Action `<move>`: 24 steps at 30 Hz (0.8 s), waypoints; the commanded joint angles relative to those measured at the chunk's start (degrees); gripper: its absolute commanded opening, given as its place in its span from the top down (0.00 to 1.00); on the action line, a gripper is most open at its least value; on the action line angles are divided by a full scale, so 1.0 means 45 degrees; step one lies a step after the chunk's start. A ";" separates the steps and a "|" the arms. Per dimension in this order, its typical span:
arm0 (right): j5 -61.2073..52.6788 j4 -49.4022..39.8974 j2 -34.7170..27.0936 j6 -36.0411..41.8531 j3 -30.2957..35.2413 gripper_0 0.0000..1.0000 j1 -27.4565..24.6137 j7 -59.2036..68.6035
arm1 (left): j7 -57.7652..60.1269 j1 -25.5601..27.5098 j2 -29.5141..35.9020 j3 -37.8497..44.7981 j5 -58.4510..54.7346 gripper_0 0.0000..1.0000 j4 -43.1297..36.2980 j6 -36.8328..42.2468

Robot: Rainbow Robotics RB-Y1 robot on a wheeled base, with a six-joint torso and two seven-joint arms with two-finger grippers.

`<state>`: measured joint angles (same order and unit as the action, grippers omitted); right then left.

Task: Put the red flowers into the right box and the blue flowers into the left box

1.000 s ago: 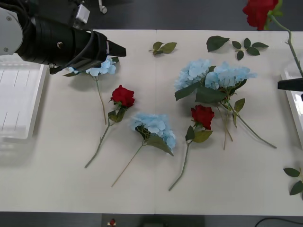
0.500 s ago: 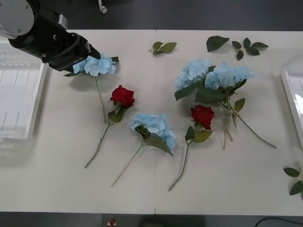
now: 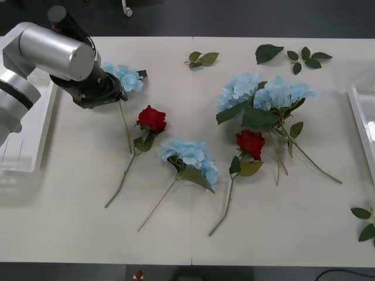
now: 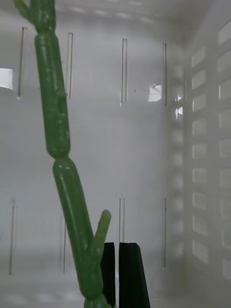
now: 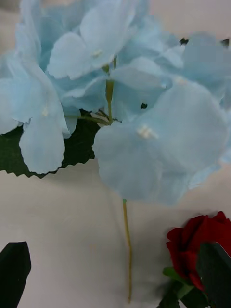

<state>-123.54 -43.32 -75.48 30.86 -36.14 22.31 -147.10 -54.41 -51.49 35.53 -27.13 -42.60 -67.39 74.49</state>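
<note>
My left gripper (image 5: 114,281) is open and hovers just over a blue flower (image 5: 115,91), whose thin stem (image 5: 127,250) runs between the black fingertips (image 5: 14,267). In the front view this blue flower (image 3: 126,76) lies at the far left of the table, half under my left arm (image 3: 58,55). A red flower (image 3: 152,119) lies just beside it. Another red flower (image 3: 252,143) and three more blue flowers (image 3: 190,155) (image 3: 240,88) (image 3: 287,91) lie mid-table. My right gripper (image 4: 118,274) is shut on a red flower's green stem (image 4: 65,183) over the slotted floor of the right box (image 4: 144,144).
The left box (image 3: 23,129) stands at the table's left edge, and the right box's rim (image 3: 358,111) shows at the right edge. Loose leaf sprigs lie at the back (image 3: 202,58) (image 3: 296,55) and at the front right (image 3: 366,225).
My left arm has turned its wrist downward over the far-left blue flower. The right gripper and its lifted red flower have left the front view to the right.
</note>
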 commanded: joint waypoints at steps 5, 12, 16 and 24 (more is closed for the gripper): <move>0.1321 0.0897 0.0406 -0.0549 0.0141 1.00 0.0471 0.0248 | 0.0645 -0.0668 0.0171 -0.0847 0.0716 0.00 0.0561 -0.0556; 0.1321 0.0956 0.0406 -0.0549 0.0121 0.40 0.0569 0.0170 | 0.0782 -0.0668 -0.0337 -0.0925 0.0990 0.00 0.1088 -0.0693; 0.1321 0.0936 0.0406 -0.0334 0.0141 0.20 0.0647 0.0033 | 0.0977 -0.0688 -0.0590 -0.0925 0.1322 0.00 0.1127 -0.0712; 0.1594 0.0878 0.0289 0.1678 0.0141 0.11 0.1760 -0.0221 | 0.1290 -0.0688 -0.1059 -0.0945 0.1712 0.00 0.1342 -0.0888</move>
<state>-117.61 -39.67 -72.73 36.28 -36.14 26.76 -147.14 -50.76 -51.53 31.00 -31.89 -35.59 -61.63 71.52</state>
